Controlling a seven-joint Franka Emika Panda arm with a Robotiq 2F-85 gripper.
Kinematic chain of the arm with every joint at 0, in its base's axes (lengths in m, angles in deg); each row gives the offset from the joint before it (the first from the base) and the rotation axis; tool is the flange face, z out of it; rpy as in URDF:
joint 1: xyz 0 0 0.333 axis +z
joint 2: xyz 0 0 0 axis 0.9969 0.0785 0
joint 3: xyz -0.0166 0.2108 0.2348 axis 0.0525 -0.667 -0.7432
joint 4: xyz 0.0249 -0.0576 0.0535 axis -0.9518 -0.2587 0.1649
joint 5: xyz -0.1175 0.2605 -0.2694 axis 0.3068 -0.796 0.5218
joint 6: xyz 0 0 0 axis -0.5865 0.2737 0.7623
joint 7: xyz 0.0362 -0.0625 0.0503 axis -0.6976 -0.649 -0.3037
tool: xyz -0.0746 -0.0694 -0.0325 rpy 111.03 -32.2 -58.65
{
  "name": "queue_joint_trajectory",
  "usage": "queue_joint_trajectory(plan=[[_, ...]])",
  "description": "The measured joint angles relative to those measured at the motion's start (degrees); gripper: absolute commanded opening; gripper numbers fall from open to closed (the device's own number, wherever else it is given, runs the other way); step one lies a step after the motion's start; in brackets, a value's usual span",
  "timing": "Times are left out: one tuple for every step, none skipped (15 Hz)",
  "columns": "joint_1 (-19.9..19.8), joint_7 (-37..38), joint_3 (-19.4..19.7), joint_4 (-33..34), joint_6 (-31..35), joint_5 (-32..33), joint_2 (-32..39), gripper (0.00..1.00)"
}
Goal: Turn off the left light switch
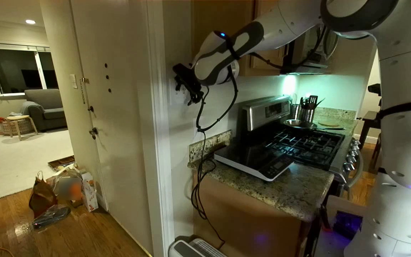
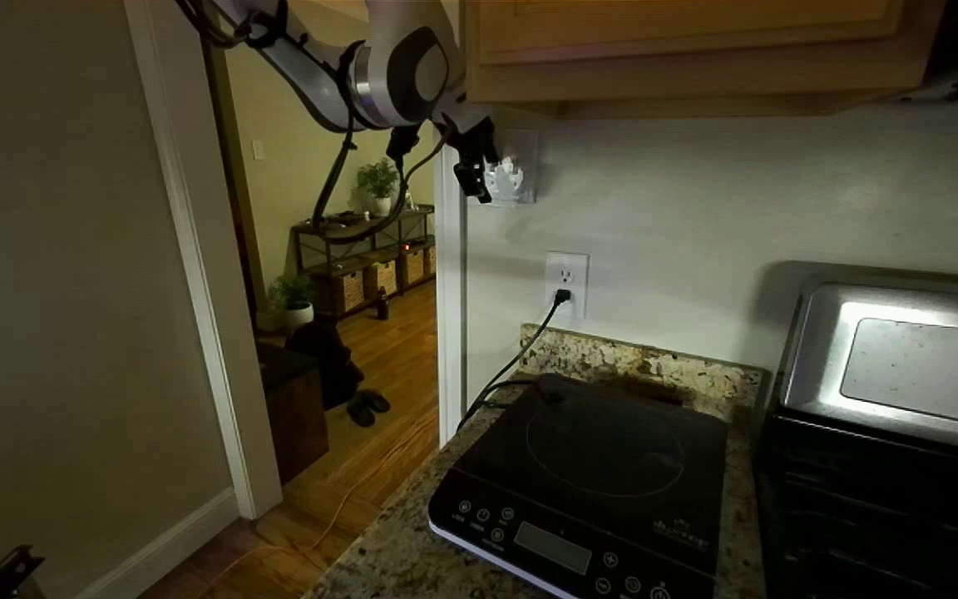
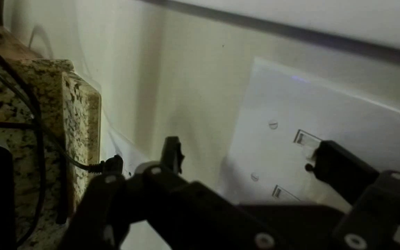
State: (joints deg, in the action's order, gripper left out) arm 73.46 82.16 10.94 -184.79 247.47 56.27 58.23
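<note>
One black finger partly hides the left light switch in the wrist view; can't tell if they touch. Gripper is spread, fingertips well apart, and blocks part of the white wall plate in both exterior views. Target is the switch nearer the door trim, a second switch beside it, two slotted screws showing. Below: outlet, black cord plugged in. Wood cabinet hangs above the counter. Flat black cooktop on the granite; stove next to it, pan on top, utensils in a metal holder near the pan. Bags sit by the door, well apart from all this. Writing: plus and minus marks on the cooktop's control strip, also small captions and a pale logo, both too blurred for me to read.
</note>
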Motion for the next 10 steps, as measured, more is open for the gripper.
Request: queue_joint_trajectory(plan=[[0.0,0.0,0.18,0.36,-1.39,0.07,0.3,1.0],[0.0,0.0,0.38,0.78,-2.45,0.27,0.76,1.0],[0.01,0.0,0.55,1.08,-3.51,0.59,1.2,1.0],[0.02,0.0,0.69,1.19,-4.88,1.01,1.66,1.0],[0.02,0.0,0.79,1.2,-5.64,1.42,2.07,1.0],[0.02,0.0,0.83,1.19,-6.24,1.72,2.24,1.0],[0.9,-0.57,1.7,1.19,-6.86,1.33,2.37,1.0],[2.33,-1.77,2.96,1.18,-7.32,0.78,2.4,1.0],[3.39,-3.62,3.46,1.17,-7.77,0.01,2.34,1.0],[4.28,-6.32,3.49,1.12,-8.55,-1.27,2.12,1.0]])
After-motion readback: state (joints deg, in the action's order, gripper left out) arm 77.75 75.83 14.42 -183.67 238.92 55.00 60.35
